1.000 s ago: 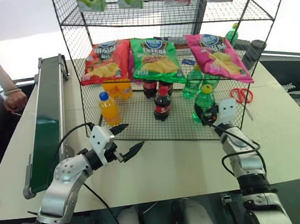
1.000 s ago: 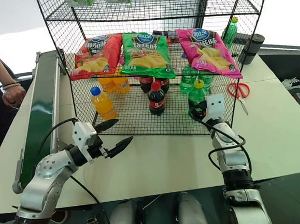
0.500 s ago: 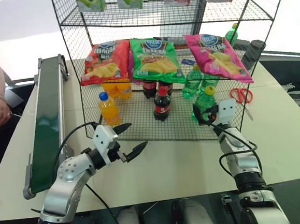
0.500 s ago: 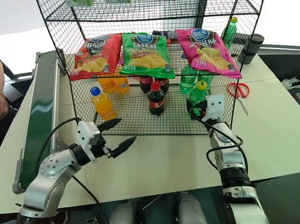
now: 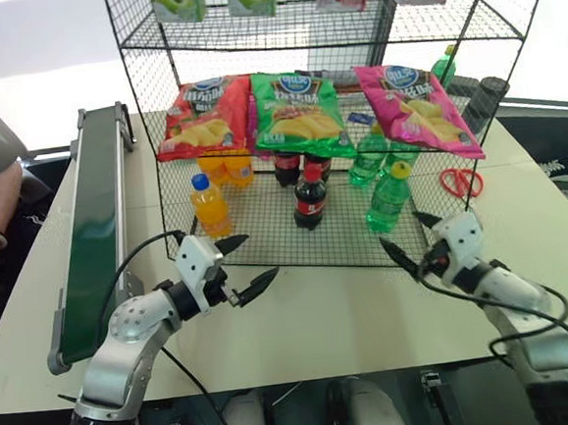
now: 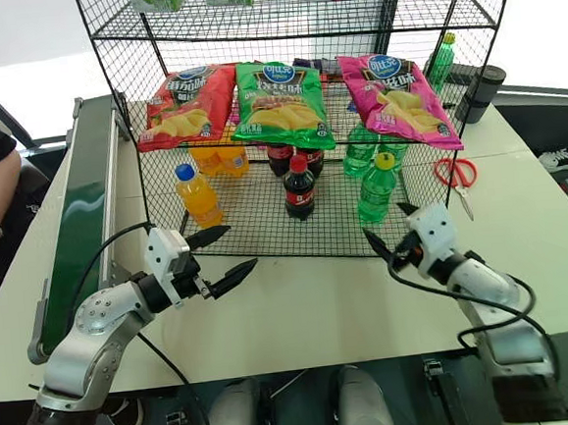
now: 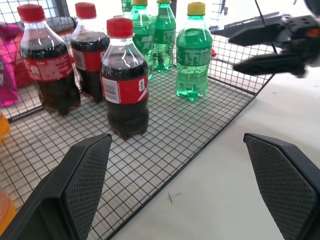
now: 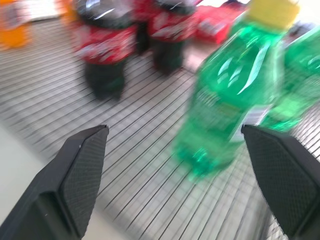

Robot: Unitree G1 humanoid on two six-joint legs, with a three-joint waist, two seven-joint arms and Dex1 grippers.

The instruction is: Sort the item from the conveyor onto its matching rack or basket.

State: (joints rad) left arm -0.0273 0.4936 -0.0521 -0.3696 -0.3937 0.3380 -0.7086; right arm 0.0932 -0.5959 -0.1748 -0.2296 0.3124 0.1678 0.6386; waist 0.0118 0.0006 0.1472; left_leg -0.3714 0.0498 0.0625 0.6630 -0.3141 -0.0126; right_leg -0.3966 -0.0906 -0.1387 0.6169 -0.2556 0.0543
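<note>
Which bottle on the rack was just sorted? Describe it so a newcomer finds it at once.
Look at the black wire rack and its lowest flat tier, under the crisp bags. At that tier's front right stands a green bottle with a yellow cap, nearest the open right gripper. It stands alone, in front of the green bottles behind.

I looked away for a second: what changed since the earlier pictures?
The right gripper let go of the green bottle with the yellow cap and drew back, open. The bottle stands on the rack's lowest tier. The left gripper stayed open, in place.

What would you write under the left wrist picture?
Green bottle stands upright on the rack, right gripper open beside it.
</note>
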